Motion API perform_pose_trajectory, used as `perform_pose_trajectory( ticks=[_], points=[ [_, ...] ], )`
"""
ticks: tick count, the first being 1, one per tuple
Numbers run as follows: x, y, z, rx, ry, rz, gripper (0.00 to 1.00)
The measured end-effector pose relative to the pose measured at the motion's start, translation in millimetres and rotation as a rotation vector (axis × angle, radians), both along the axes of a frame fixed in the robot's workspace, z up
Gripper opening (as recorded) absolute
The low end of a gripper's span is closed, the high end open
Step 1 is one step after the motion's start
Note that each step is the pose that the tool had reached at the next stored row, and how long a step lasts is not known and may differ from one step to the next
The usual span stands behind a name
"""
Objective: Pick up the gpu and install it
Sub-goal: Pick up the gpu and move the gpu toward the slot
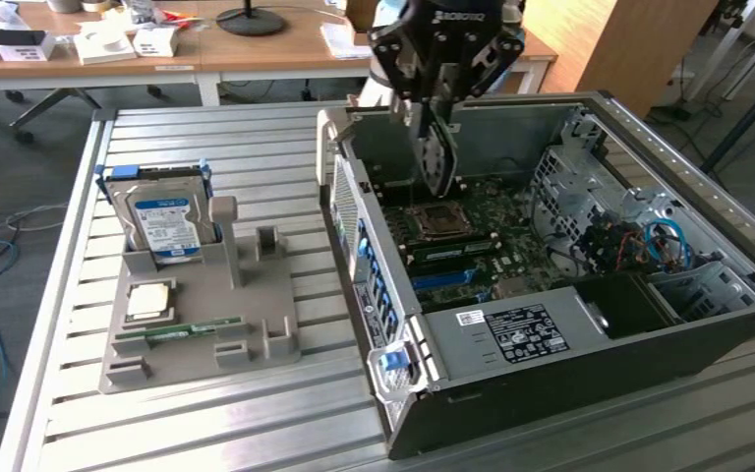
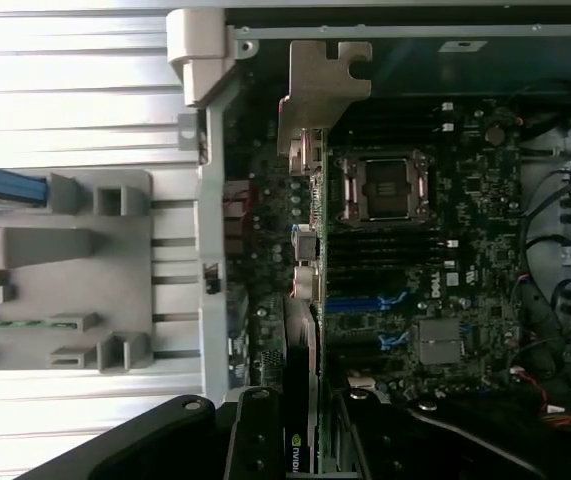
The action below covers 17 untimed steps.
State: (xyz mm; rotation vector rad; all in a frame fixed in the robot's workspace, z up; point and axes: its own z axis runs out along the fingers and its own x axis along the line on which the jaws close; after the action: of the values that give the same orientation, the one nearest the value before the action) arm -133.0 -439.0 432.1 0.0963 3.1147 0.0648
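The gpu [image 1: 435,152] is a thin dark card hanging on edge from my gripper [image 1: 438,103], which is shut on it above the open computer case [image 1: 588,344]. The card's lower edge hovers over the motherboard [image 1: 483,246], near the CPU socket [image 1: 435,221] and apart from the blue slots [image 1: 454,280]. In the wrist view the gpu [image 2: 311,300] appears edge-on, its grey metal end bracket [image 2: 322,85] toward the case's rear wall. My gripper [image 2: 310,445] clamps the card between its black fingers [image 2: 255,440].
A grey holder tray [image 1: 194,324] on the slatted table at the exterior view's left carries a silver hard drive [image 1: 168,226], a CPU chip [image 1: 152,300] and a green memory stick [image 1: 181,329]. Cables and drive cages [image 1: 653,246] fill the case's far side.
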Motion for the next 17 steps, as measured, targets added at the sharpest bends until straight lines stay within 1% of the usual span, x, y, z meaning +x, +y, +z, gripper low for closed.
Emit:
perform_pose_trajectory(
  ticks=[17],
  points=[
    [65.9,0.0,0.0,0.0009,0.0,0.0,0.26]
  ],
)
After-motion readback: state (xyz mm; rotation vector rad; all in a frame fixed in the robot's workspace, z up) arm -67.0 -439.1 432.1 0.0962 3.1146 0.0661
